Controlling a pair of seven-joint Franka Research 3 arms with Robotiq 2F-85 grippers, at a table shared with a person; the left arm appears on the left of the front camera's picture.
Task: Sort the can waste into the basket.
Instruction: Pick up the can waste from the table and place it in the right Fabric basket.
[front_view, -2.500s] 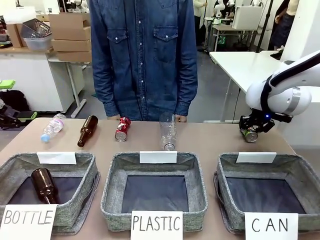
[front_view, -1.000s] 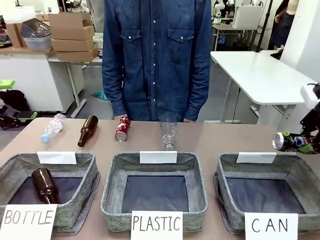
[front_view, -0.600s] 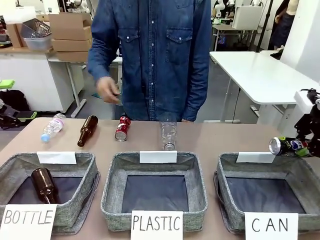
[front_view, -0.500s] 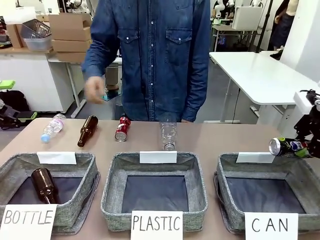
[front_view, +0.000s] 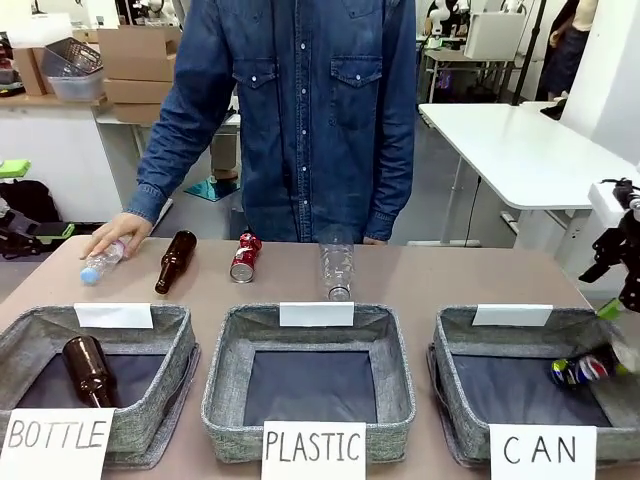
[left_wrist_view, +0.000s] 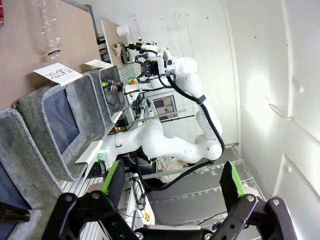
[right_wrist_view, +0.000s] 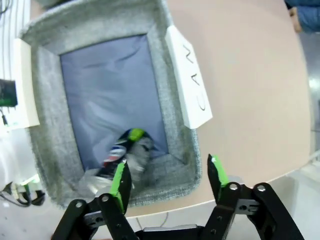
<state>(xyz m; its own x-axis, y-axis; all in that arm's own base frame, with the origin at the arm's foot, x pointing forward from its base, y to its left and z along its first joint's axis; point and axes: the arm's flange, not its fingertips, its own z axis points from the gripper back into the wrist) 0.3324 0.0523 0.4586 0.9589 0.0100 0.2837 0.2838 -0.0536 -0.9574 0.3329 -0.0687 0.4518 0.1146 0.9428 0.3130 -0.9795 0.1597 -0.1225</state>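
Bright, even indoor light — wrist views bend at edges, perhaps motion-blurred.

Rough grey cloth basket at near right, glossy printed metal can inside, matt white paper sign, smooth matt brown table, glossy brown glass bottle

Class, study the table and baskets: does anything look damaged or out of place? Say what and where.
The crushed red metal can lies dented on the table between a brown glass bottle and a clear plastic bottle, outside the grey fabric CAN basket. The dark printed metal can is inside it.
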